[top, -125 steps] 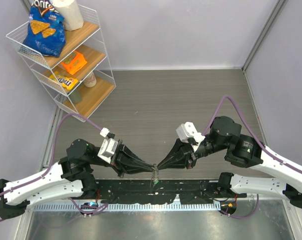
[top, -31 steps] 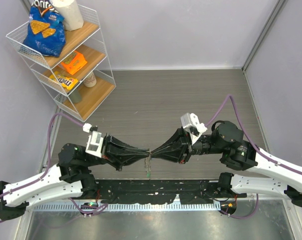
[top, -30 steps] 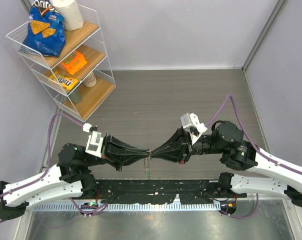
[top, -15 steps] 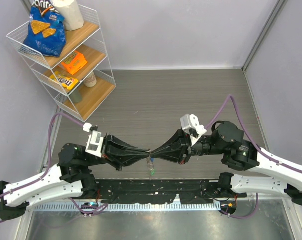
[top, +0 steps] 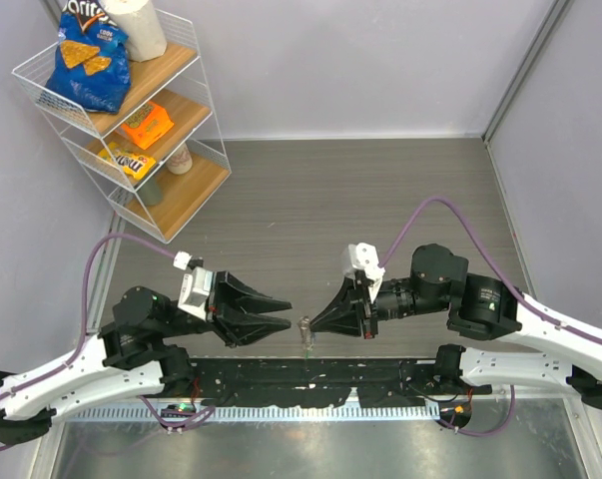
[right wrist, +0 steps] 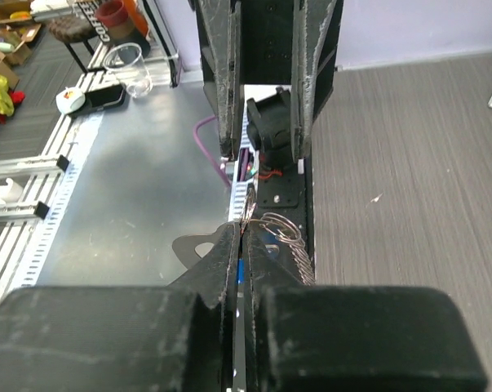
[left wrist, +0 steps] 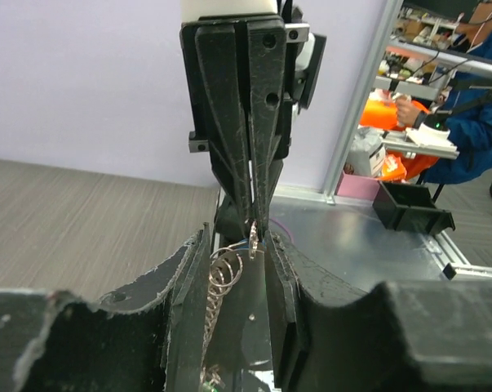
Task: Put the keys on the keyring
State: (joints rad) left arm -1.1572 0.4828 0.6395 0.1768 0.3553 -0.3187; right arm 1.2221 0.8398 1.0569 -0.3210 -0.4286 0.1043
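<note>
Snack rack beyond left gripper

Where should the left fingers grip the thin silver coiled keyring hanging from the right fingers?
Probably the loose coils of the thin silver keyring just below the shut right fingers, coming in level from the left side: the top is pinched, the coils hang free.

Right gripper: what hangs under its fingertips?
The keyring dangles from the right gripper's shut tips, a green-headed key lowest. The pinched part is covered; any second key is unclear.
</note>
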